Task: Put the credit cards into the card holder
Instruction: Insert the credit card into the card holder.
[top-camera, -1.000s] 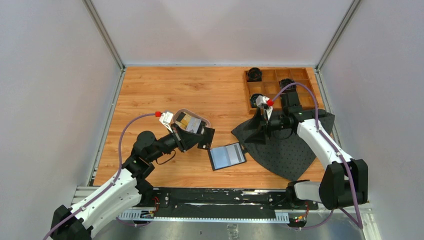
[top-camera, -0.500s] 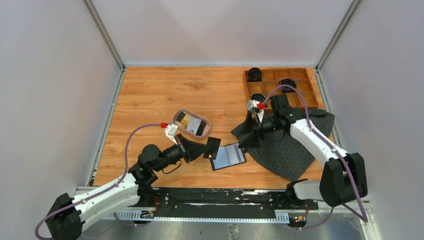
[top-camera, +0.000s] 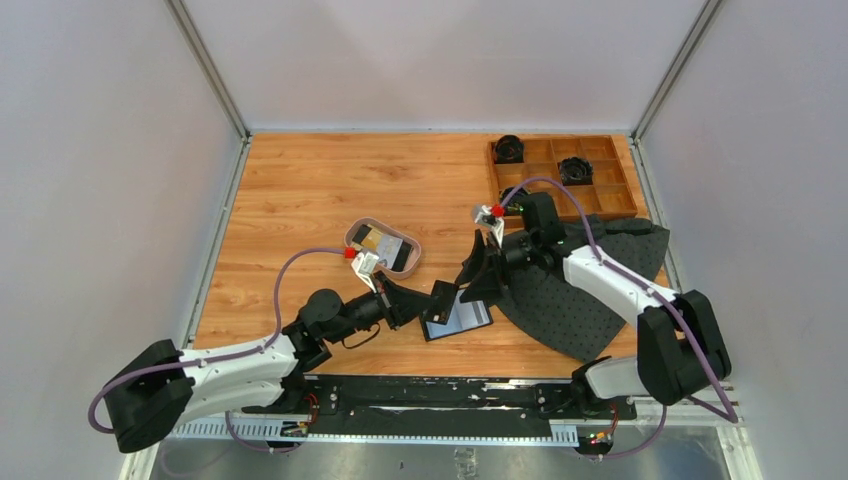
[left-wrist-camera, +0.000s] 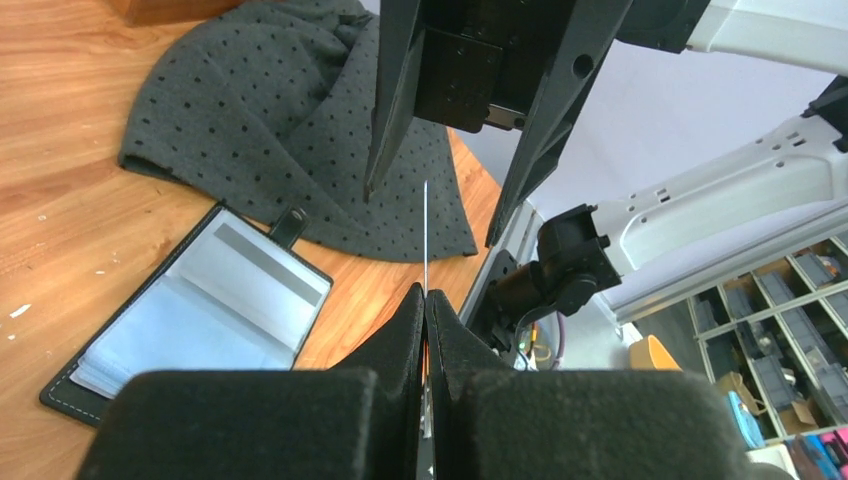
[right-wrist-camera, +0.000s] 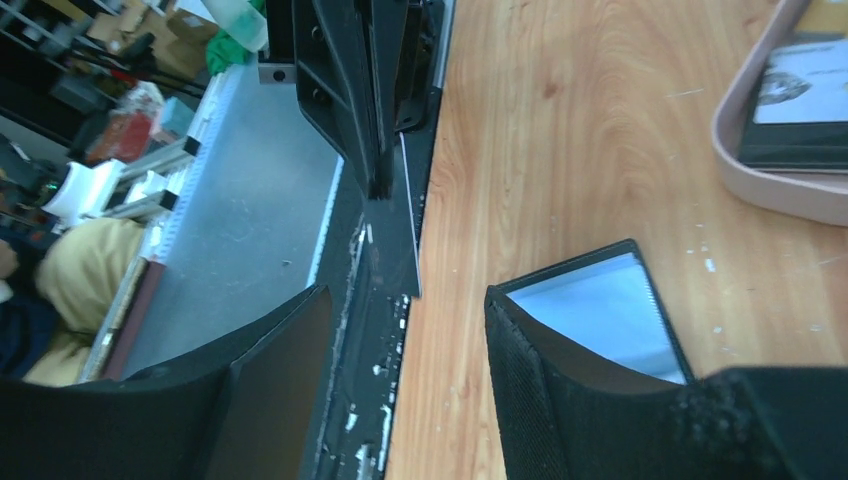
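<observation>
My left gripper (top-camera: 434, 297) is shut on a thin dark credit card (top-camera: 445, 296) and holds it flat high above the card holder's left end. In the left wrist view the card (left-wrist-camera: 425, 235) shows edge-on, sticking up from the shut fingers (left-wrist-camera: 400, 330). The card holder (top-camera: 460, 314) lies open on the table, grey slots up; it also shows in both wrist views (left-wrist-camera: 200, 310) (right-wrist-camera: 600, 310). My right gripper (top-camera: 478, 268) is open and empty, facing the held card (right-wrist-camera: 410, 225) from the right, close but apart. More cards (top-camera: 385, 246) lie in the oval tray (top-camera: 352, 233).
A grey dotted cloth (top-camera: 590, 300) lies under my right arm. A wooden compartment box (top-camera: 606, 200) with black round parts stands at the back right. The metal rail (top-camera: 400, 415) runs along the near edge.
My left gripper has carried the card from the tray rightward and nearer, to the card holder. My right gripper has moved left off the cloth toward the card.
</observation>
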